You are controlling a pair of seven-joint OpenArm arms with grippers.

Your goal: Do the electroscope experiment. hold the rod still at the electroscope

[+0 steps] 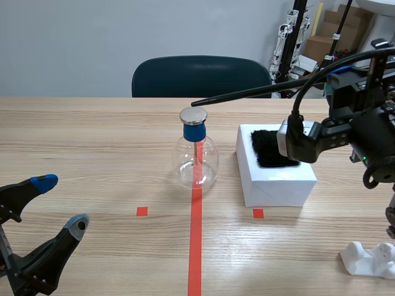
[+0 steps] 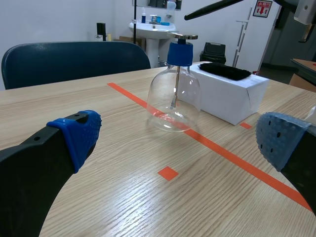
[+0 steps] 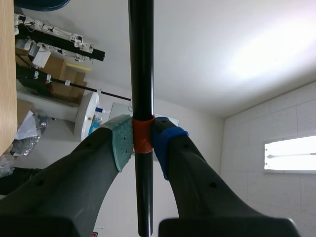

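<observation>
The carrying part of this step looks done. The rod [image 1: 247,94], long and black, is pinched between the right jaws, whose pads close on an orange-red band [image 3: 142,136] around it, as the right wrist view shows. From that grip at the right the rod runs leftward over the white box [image 1: 274,185]. Its tip ends just above the metal disc [image 1: 193,115] that caps the electroscope [image 1: 195,154].

In the left wrist view a small gap seems to show between tip and disc, so I judge them very near but not touching, though I cannot be sure. The electroscope is a clear flask with a blue stopper [image 1: 193,131]. It stands upright at the middle of the counter [image 1: 92,154], on the far end of the long tape line, just left of the box.

A black fur-like pad [image 1: 266,148] lies on top of the box, apart from the rod. Whether the rod carries charge cannot be told. The stem inside the flask is visible, but any leaf movement is too fine to read.

The left jaws are spread wide with nothing between them, low over the near left of the counter and well apart from the flask.

What is left, by my reading, is only the hold itself, with the tip steady at the disc and not knocking the flask
</observation>
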